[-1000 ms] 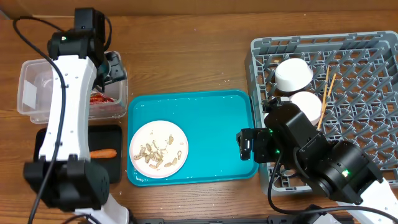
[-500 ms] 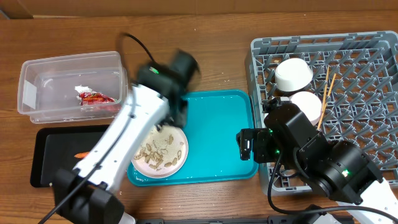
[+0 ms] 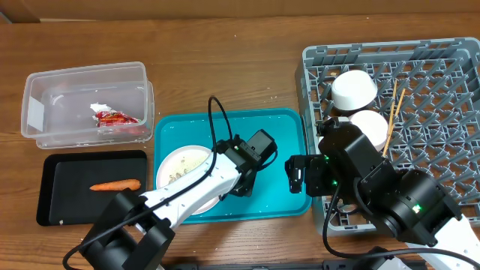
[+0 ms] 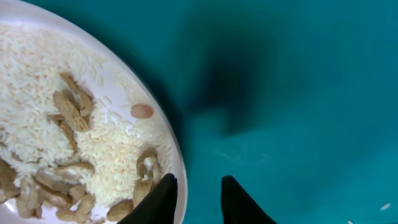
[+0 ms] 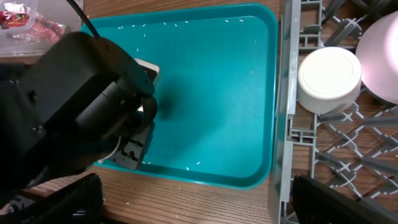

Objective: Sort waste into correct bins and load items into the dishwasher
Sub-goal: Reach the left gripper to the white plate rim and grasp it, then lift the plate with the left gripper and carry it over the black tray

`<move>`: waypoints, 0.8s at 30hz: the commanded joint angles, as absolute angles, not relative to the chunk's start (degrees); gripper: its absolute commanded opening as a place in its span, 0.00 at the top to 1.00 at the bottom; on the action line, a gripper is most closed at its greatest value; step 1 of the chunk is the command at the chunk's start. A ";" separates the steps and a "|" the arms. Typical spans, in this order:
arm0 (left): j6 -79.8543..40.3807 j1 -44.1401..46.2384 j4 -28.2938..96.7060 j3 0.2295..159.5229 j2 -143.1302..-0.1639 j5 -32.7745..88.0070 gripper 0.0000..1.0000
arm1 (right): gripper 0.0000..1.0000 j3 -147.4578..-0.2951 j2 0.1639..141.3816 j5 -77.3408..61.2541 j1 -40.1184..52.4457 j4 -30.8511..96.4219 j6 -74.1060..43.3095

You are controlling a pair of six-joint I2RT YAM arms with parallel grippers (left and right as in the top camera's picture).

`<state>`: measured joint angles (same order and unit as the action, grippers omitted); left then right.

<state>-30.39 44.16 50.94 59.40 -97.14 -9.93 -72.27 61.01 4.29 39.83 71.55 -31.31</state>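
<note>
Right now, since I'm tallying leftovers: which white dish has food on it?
The plate on the teal tray, holding rice; both bowls sit in the grey rack.

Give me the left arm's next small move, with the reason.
Probably lower slightly and close. The left gripper is open, with its fingertips on either side of the rim of the plate: one is over the rice and scraps, the other over the teal tray. A grip on that rim should let it lift the plate and tip the food out.

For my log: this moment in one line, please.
left claw open at plate rim | right claw open | carrot in black tray
</note>
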 commanded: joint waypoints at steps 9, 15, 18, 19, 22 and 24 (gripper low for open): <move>-32.16 43.99 47.16 56.77 -102.56 -14.61 0.81 | 0.00 -73.19 60.55 4.21 39.88 70.78 -31.55; -31.62 43.99 46.76 56.77 -104.03 -19.07 0.96 | 0.00 -73.19 60.55 4.21 39.88 70.74 -31.55; -30.85 43.92 46.37 56.86 -104.03 -20.60 0.96 | 0.00 -73.19 60.55 4.21 39.88 70.59 -31.55; -30.85 43.92 46.59 57.04 -104.03 -21.19 0.96 | 0.00 -73.19 60.55 4.21 39.88 70.59 -31.55; -30.92 43.94 49.52 58.78 -104.01 -22.74 0.96 | 0.00 -73.19 60.55 4.19 39.88 70.61 -31.55; -31.64 43.94 52.29 60.75 -103.98 -23.83 0.96 | 0.00 -73.17 60.55 4.19 39.88 70.61 -31.55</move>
